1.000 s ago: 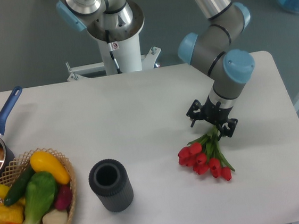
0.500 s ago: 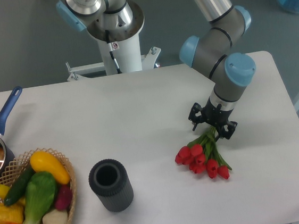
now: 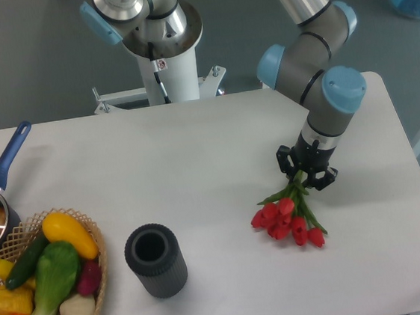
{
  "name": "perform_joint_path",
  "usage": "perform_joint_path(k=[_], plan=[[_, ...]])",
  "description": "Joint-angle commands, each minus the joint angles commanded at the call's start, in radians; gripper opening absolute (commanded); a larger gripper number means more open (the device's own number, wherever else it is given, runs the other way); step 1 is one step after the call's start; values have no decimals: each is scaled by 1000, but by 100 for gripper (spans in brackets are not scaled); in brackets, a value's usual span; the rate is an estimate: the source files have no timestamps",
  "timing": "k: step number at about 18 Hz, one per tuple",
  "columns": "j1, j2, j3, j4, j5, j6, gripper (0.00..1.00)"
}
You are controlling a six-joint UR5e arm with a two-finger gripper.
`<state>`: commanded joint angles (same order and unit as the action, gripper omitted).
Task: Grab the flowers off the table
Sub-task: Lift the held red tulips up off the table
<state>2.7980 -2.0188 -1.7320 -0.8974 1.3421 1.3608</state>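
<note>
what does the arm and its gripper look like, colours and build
The arm has silver-grey metal tubes and dark grey rounded joints with light blue end caps. It stands on a white cylindrical pedestal with a thin dark cable and a small label on it. The gripper is small, black, with two short fingers.

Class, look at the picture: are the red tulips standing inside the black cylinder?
No, the flowers lie well right of the black cylinder, stems at the end effector.

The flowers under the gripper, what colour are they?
Red blooms on green stems: the flowers show clearly in the fixed camera view.
</note>
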Motion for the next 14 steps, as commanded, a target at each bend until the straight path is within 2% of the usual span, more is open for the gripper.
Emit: perform_joint_path(k=[4,9,12,14], plan=[[11,11,77,-20,2,-57,0],[9,31,184,-107,8,-51,0],[9,40,226,-172,9,-51,0],[9,40,239,-187,14,-49,0]])
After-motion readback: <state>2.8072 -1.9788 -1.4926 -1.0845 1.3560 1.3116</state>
